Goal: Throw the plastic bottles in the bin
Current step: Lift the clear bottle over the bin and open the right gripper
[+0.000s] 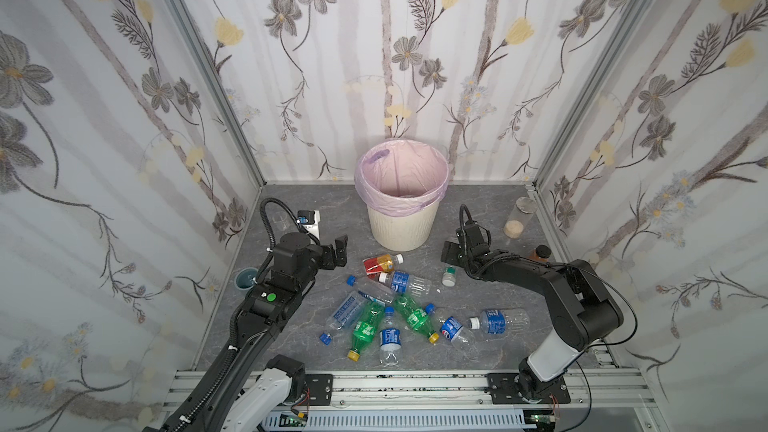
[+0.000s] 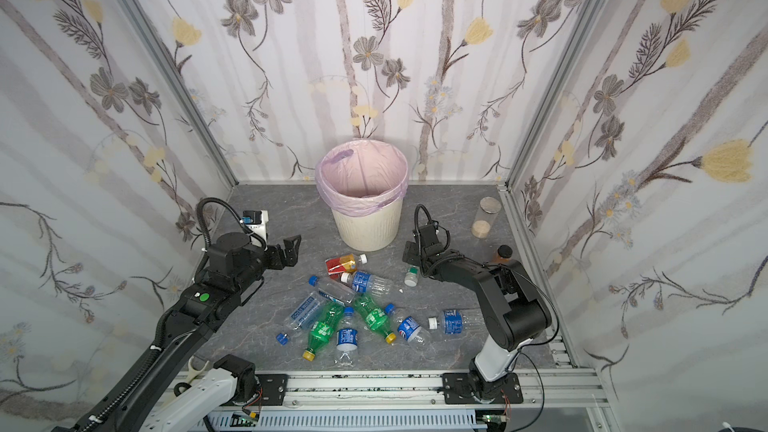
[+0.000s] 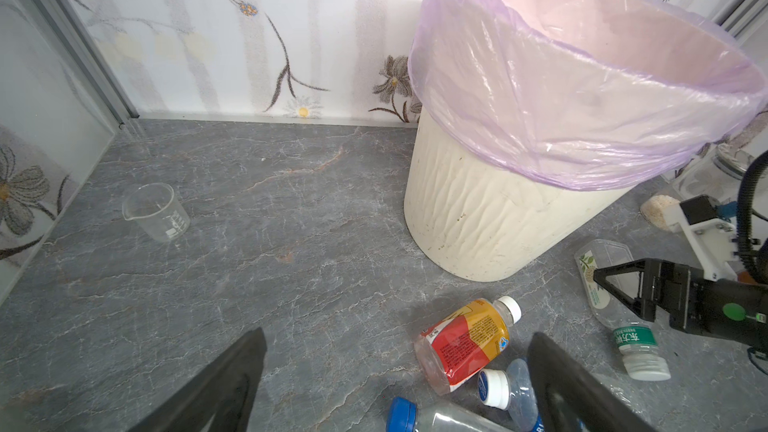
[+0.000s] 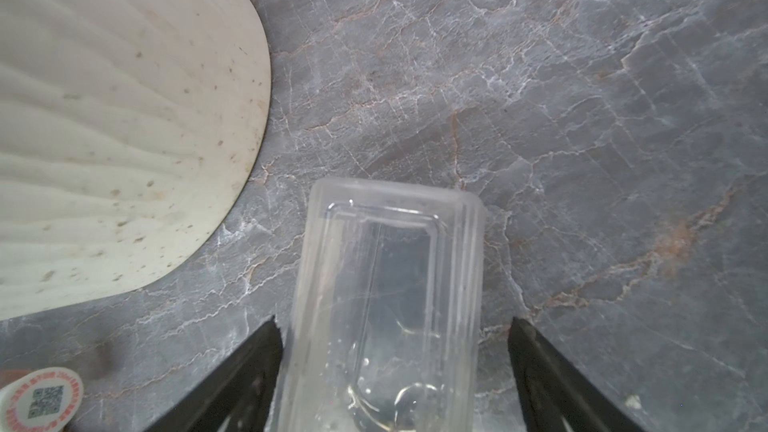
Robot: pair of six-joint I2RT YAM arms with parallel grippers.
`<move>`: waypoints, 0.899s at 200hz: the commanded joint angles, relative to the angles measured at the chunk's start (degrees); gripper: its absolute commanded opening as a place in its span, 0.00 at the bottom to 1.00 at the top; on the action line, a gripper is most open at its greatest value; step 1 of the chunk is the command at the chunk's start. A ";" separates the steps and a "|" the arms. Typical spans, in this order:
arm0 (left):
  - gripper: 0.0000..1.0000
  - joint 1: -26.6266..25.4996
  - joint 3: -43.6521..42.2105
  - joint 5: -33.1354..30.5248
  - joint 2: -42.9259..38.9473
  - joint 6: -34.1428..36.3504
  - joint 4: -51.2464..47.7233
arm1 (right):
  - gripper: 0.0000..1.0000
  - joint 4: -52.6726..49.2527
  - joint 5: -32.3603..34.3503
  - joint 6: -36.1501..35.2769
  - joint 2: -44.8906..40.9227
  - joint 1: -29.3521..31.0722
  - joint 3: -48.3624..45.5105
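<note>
The cream ribbed bin (image 1: 401,226) with a pink-lilac bag stands at the back middle, also in the left wrist view (image 3: 478,226). Several plastic bottles (image 1: 395,313) lie scattered in front of it: green ones, blue-labelled ones and a red-and-yellow one (image 1: 379,263). My right gripper (image 4: 392,326) is open around a clear square bottle (image 4: 390,284) with a green label and white cap (image 1: 449,277). One finger touches it and the other stands off it. My left gripper (image 1: 338,249) is open and empty, just left of the red-and-yellow bottle (image 3: 465,342).
A clear jar with beige grains (image 1: 517,218) and a small amber jar (image 1: 540,253) stand at the right wall. A grey-blue cup (image 1: 246,278) and a glass beaker (image 3: 156,211) sit at the left. Flowered walls close three sides.
</note>
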 commanded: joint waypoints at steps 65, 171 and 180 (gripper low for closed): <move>1.00 0.10 -2.68 2.34 0.55 -2.23 0.31 | 0.52 4.89 0.05 -2.41 -7.69 -0.48 -5.01; 0.99 0.04 -3.84 8.03 -0.21 -2.59 0.05 | 0.32 12.74 -11.02 -14.61 -51.00 2.20 -8.42; 0.98 0.08 -3.66 8.18 0.08 -2.65 0.05 | 0.32 12.45 -11.70 -15.33 -46.94 2.85 -2.74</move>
